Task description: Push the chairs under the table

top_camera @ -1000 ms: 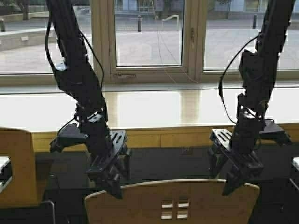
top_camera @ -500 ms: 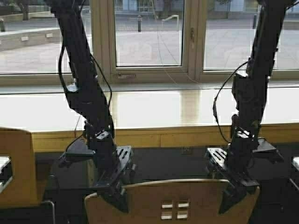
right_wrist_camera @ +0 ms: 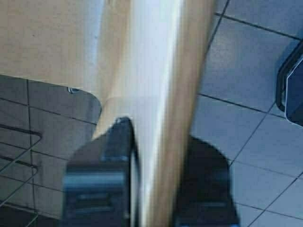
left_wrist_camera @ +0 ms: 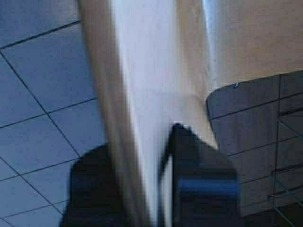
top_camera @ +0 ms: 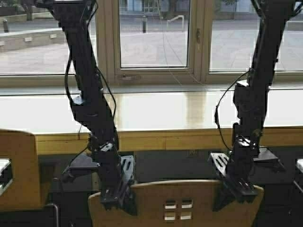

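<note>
Both arms reach down, left gripper [top_camera: 116, 201] and right gripper [top_camera: 236, 191] clamped (fingers straddling)

A wide window [top_camera: 154, 33] with pale frames runs behind, showing a paved street with bollards [top_camera: 144, 23] outside. Grey floor tiles [right_wrist_camera: 246, 75] with dark joints lie below, near a wire rack [right_wrist_camera: 16, 142].

Wide grey-beige-framed windows [top_camera: 154, 42] across the back, bright daylight, paved outdoor plaza with dark bollards [top_camera: 144, 23] beyond, pale window sill [top_camera: 156, 88], grey tiled floor [right_wrist_camera: 251, 80] with dark grout lines
</note>
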### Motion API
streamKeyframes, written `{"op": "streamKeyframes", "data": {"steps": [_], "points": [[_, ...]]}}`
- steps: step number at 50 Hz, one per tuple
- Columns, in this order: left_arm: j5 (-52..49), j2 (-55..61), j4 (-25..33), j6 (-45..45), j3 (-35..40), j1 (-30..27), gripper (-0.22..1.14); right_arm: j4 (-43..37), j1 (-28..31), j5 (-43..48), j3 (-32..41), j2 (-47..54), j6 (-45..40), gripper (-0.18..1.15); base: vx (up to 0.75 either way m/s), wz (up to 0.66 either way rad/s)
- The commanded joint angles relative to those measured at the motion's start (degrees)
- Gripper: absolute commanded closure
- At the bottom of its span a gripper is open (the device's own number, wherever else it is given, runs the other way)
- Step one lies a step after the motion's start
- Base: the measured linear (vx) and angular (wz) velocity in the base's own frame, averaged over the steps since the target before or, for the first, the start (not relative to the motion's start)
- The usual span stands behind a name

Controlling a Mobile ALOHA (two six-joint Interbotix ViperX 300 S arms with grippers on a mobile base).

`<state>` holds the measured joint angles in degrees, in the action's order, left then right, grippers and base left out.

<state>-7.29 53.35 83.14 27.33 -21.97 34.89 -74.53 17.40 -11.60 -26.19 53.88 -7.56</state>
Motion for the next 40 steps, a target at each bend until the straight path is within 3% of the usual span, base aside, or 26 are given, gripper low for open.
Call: {"op": "streamKeyframes", "data": {"steps": [1,27,40], "points": [[0.8,-1.1,-0.5,-1.5,2.0,0.1,0.91,0.8,0.1,-0.3,1.6,0.5,2.7,0.94,0.02,0.02],[1.5,0.8,-0.5,-2.6,4.8,-3.9,0.89,1.5,-0.6,-2.1,6.6,3.3,2.9,0.93,0.11,0.02],[0.3,0.0,-0.6,-4.4,4.3,-3.9,0.89,1.5,-0.4,-3.6,2.9,1.2,2.9,0.93,0.23,-0.03]]}}
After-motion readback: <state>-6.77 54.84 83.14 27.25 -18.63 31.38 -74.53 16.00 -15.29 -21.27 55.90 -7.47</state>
